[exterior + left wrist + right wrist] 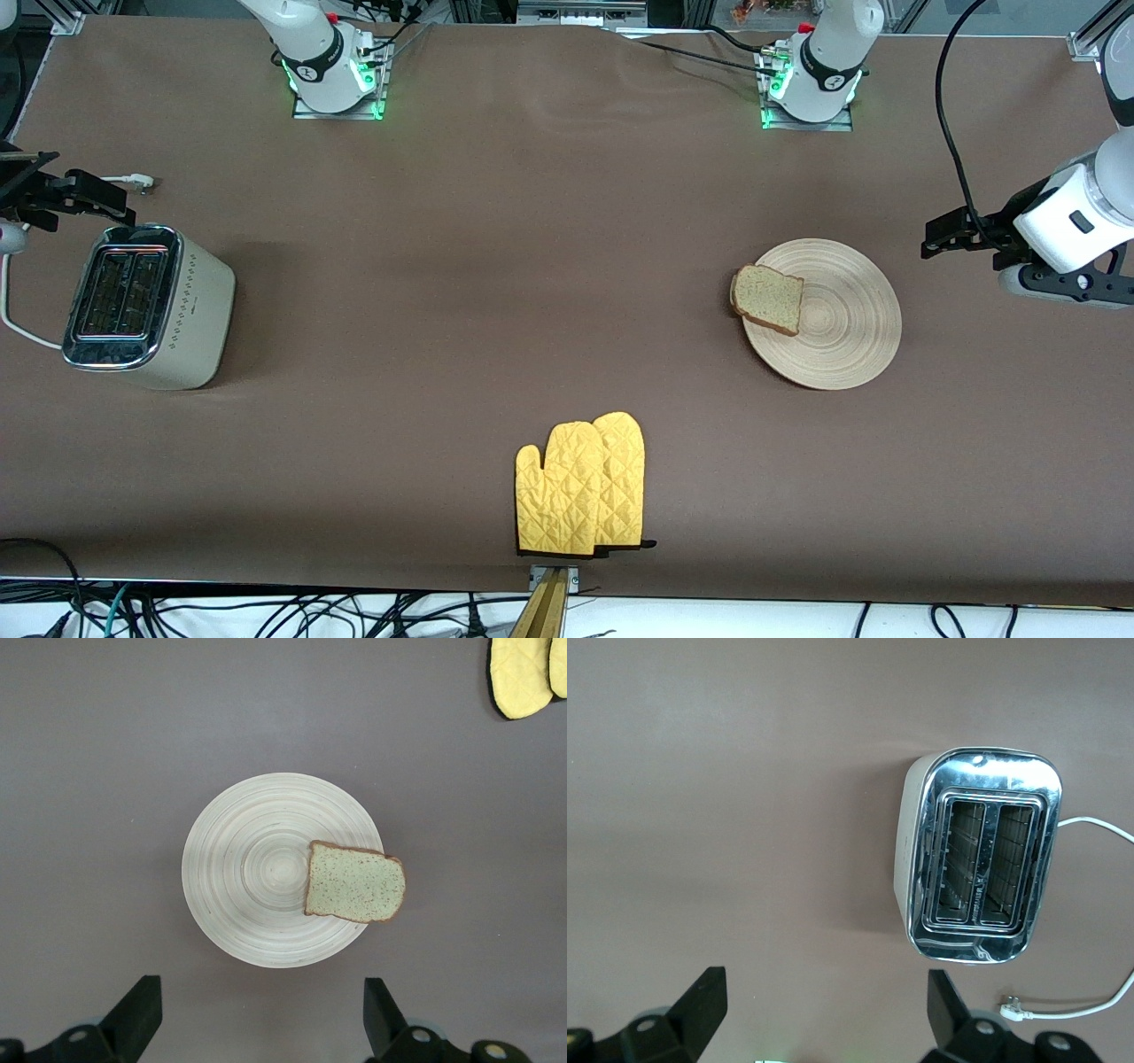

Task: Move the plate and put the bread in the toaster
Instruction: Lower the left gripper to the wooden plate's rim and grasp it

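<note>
Oven mitts [582, 485]: yellow, quilted, nearest the front camera.
Plate [833, 315]: tan, ring-grooved, toward the left arm's end.
Bread [768, 299]: speckled slice, dark crust, overhanging the plate's rim.
Toaster [146, 306]: cream, chrome-topped, slots empty, at the right arm's end.
Left gripper [257, 1020]: spread wide, empty, above table beside plate.
Right gripper [824, 1019]: spread wide, empty, above table beside toaster.

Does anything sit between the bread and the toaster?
Nothing visible does. The bread lies on the plate; bare table runs to the toaster. The oven mitts lie nearer the front camera, off that line.
</note>
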Controlling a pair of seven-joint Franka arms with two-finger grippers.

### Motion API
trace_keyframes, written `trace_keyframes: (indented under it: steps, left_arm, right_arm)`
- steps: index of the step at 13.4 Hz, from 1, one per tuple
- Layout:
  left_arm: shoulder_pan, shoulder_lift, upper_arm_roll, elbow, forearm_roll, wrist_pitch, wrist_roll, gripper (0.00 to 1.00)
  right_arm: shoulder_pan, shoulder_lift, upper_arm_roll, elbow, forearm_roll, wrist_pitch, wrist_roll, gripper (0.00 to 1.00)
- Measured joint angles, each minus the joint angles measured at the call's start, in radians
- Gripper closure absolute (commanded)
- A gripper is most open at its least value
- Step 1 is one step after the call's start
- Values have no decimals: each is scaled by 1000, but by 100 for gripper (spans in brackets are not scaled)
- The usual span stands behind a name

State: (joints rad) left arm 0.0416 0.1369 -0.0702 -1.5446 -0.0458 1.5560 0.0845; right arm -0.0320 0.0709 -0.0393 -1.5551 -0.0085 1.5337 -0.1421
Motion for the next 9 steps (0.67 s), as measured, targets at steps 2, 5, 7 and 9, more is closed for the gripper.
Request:
trace_keyframes:
  steps: [2, 5, 7, 9]
  left_arm:
    - [-1, 0, -9, 0, 0, 0, 0, 0]
    - [-8, 0, -13, 0, 0, 0, 0, 0]
    - [-9, 0, -13, 0, 0, 0, 0, 0]
    - [-2, 6, -7, 0, -36, -1, 2, 0]
  right_arm:
    - [0, 0, 0, 0, 0, 0, 0, 0]
    - [0, 0, 0, 0, 0, 0, 0, 0]
    - [0, 0, 0, 0, 0, 0, 0, 0]
    - [0, 0, 0, 0, 0, 0, 0, 0]
